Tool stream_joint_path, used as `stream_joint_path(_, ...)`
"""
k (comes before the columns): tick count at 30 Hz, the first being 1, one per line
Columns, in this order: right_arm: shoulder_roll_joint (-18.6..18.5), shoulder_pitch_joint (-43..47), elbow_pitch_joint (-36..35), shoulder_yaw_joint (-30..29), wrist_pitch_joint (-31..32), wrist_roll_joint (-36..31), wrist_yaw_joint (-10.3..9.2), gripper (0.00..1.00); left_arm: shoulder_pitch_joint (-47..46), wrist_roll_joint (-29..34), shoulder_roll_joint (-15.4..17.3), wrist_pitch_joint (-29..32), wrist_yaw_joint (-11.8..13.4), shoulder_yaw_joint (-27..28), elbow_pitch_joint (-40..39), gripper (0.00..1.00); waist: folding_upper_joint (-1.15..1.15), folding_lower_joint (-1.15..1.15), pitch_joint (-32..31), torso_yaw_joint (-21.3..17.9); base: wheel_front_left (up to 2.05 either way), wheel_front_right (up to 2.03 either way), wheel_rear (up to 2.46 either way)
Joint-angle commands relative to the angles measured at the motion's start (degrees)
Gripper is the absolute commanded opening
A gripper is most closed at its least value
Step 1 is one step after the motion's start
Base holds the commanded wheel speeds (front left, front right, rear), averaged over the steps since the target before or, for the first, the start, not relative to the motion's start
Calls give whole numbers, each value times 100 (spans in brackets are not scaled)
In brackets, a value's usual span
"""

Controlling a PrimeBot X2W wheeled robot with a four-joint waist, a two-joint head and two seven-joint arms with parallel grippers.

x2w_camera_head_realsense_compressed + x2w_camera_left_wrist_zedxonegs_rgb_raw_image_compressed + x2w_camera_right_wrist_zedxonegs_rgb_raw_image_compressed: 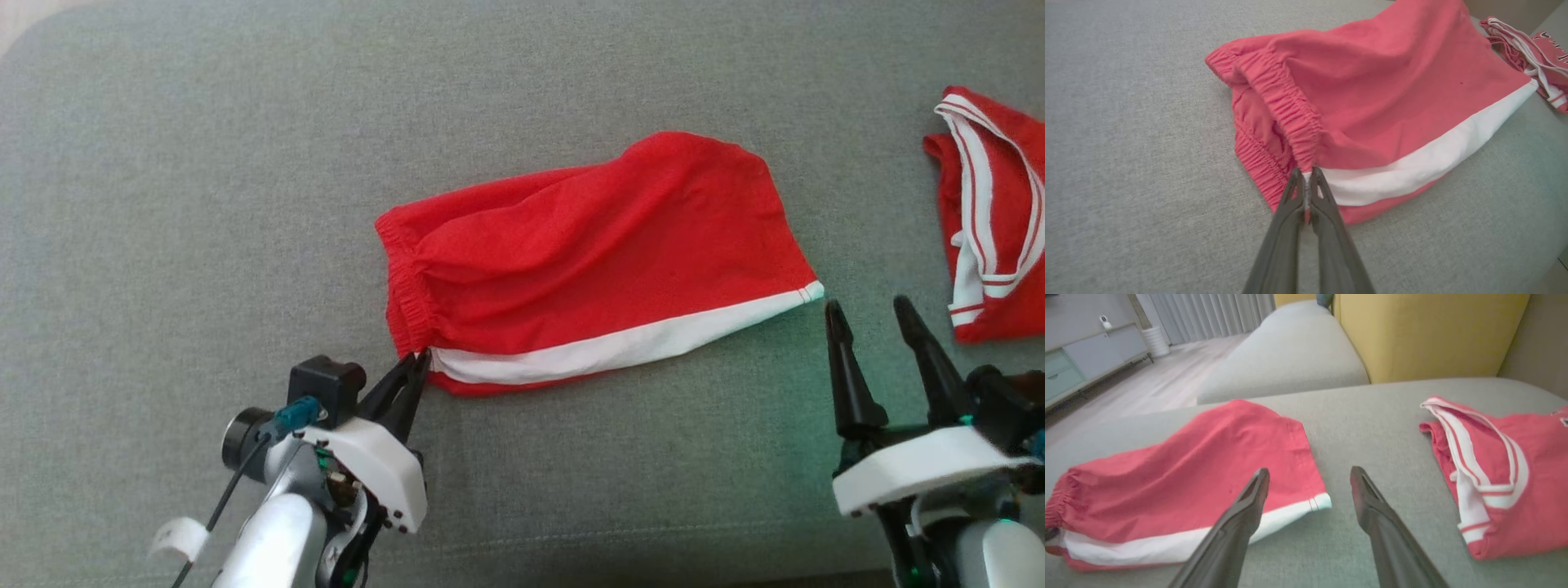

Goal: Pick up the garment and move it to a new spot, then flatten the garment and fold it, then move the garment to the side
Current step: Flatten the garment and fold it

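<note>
Dark plastic fingers of the left claw [415,361] are pressed together on the near corner of the red fabric shorts with a white side stripe [596,245], right where the gathered elastic waistband [1286,98] meets the stripe. The right claw [867,306] hangs just beside the opposite hem corner, its 2 fingers apart and holding nothing. The shorts lie roughly flat but wrinkled in the middle of the grey woven sofa cushion [163,204], waistband toward the robot's left. Farther right, well apart from them, sits a crumpled red jersey with white trim [992,220]. The pinch looks thin: only a sliver of cloth shows between the tips, so a lift could slip it free, or catch just 1 layer and let the waistband gape. With 1 corner raised alone, the shorts would likely hang and bunch, and a wide rightward sweep might drag the jersey.
</note>
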Motion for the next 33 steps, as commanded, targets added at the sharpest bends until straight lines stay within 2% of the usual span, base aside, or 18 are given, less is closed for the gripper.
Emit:
stream_joint_path(1,-103,-203,-67,25,132,50,20,100,-189,-8,94,-74,-10,158,-154,0,0,0,21,0,0,0,0)
stream_joint_path(7,-424,-445,435,-171,574,121,20,100,-311,42,118,-171,20,111,-209,0,0,0,183,107,0,0,0)
stream_joint_path(14,-721,-968,1016,91,994,402,20,100,-535,101,114,-248,32,7,-276,0,0,0,464,309,0,0,0)
stream_joint_path(21,-779,-1038,1158,283,1262,663,20,100,-574,95,121,-342,69,-25,-251,0,0,0,499,353,0,0,0)
stream_joint_path(22,-783,-1040,1166,310,1306,708,20,84,-577,91,122,-350,71,-32,-246,0,0,0,501,359,0,0,0)
stream_joint_path(23,-791,-1034,1184,340,1369,745,20,62,-578,86,122,-358,71,-37,-241,0,0,0,498,362,0,0,0)
stream_joint_path(25,-779,-1001,1222,377,1538,846,20,5,-577,76,127,-378,78,-44,-235,0,0,0,496,363,0,0,0)
stream_joint_path(26,-774,-992,1221,375,1579,887,20,0,-580,71,129,-387,81,-47,-235,0,0,0,499,364,0,0,0)
stream_joint_path(33,-747,-914,796,233,1158,932,20,0,-618,102,174,-679,155,-20,-371,0,0,0,463,364,0,0,0)
